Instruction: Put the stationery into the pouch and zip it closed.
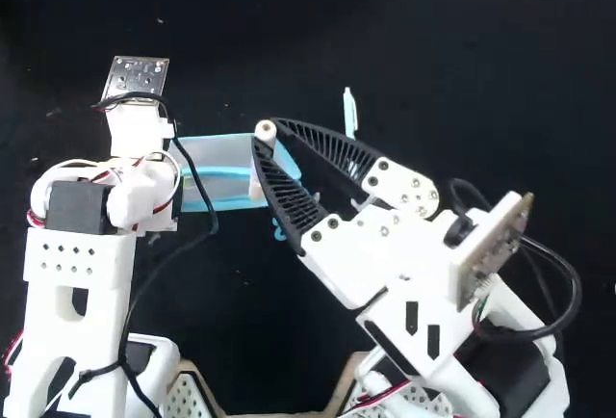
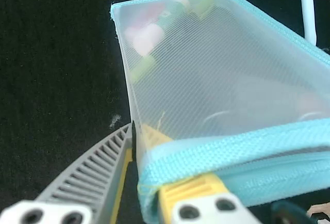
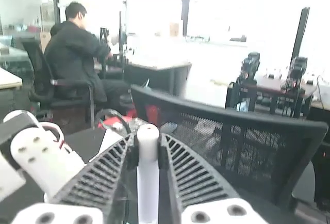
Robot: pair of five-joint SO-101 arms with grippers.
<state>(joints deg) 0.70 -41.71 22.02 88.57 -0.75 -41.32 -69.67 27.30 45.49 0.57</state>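
The translucent pouch [image 1: 223, 172] with light blue trim is held up above the black table; several coloured items [image 2: 154, 28] show through its mesh side. My left gripper [image 2: 138, 131] is shut on the pouch's edge near a corner, and stands at the pouch's left end [image 1: 178, 185]. My right gripper [image 1: 262, 139] is shut on a white cylindrical stick [image 3: 148, 172], held just above the pouch's right end [image 1: 258, 182]. Its black ribbed fingers [image 3: 113, 167] clamp the stick from both sides. A white pen with a light blue cap [image 1: 349, 112] lies on the table beyond the right gripper.
The black table [image 1: 462, 71] stretches wide to the right and the back. The white pen [image 2: 308, 7] also lies past the pouch's far edge. The two arms' white bases [image 1: 67, 283] stand near the front edge. Office chairs and desks stand in the room behind.
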